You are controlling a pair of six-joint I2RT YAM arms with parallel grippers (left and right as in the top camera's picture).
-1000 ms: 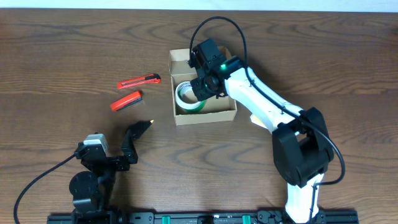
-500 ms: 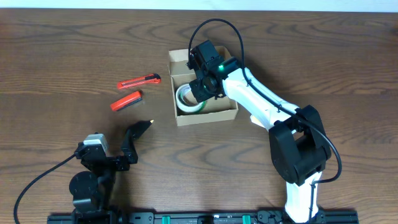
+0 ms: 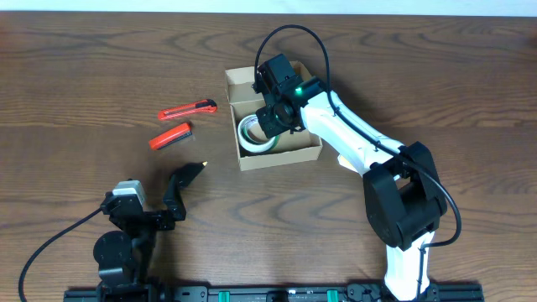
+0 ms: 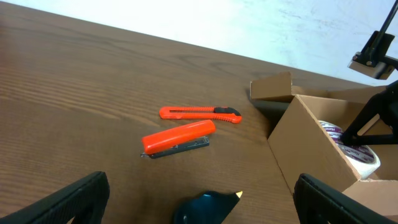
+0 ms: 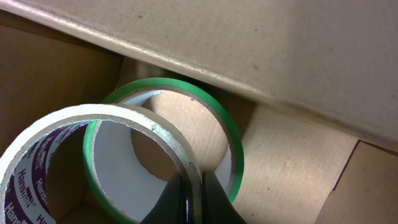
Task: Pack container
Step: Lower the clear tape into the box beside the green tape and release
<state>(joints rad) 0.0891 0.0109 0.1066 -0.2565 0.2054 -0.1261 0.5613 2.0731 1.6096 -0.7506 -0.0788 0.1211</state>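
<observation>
The container [image 3: 277, 158] is a small brown cardboard box at the table's middle back, with its flap lid open at the far side. It also shows in the left wrist view [image 4: 311, 149]. My right gripper [image 3: 273, 124] reaches down into it. In the right wrist view my right gripper [image 5: 194, 193] is shut on the rim of a white tape roll with purple print [image 5: 37, 155]. The roll is held tilted over a green-edged tape roll [image 5: 227, 134] lying in the box. My left gripper [image 3: 174, 200] is open and empty near the front left.
A red utility knife [image 3: 187, 109] and an orange-red stapler-like tool [image 3: 170, 135] lie left of the box. A dark blue object with a yellow tip [image 4: 208, 202] lies on the table between my left fingers. The right arm stretches across the table's right side.
The box has hardly moved, with the right gripper and white roll in it. The left arm has not moved.
</observation>
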